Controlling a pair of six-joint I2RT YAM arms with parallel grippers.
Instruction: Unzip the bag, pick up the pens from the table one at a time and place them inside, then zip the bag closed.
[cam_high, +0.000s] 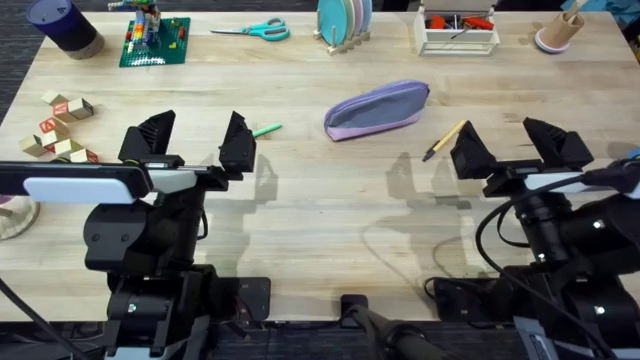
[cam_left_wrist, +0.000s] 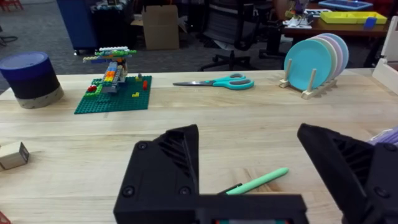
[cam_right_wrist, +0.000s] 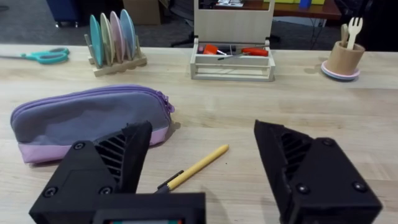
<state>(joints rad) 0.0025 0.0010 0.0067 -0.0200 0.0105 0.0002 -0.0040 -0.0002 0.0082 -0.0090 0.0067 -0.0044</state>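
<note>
bag (cam_high: 377, 109): lavender, zipped, flat, frame centre | green pen (cam_high: 266, 130): left of it | yellow pen (cam_high: 445, 140): right, tilted

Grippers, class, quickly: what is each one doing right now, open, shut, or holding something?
Left gripper: open, holding nothing; the green pen lies on the table just beyond it.
Right gripper: open, holding nothing; the yellow pen lies beside it.

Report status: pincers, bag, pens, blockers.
Left pincer and right pincer open, empty. Bag zipped, on table. Green pen, yellow pen out. Nothing blocking.
</note>
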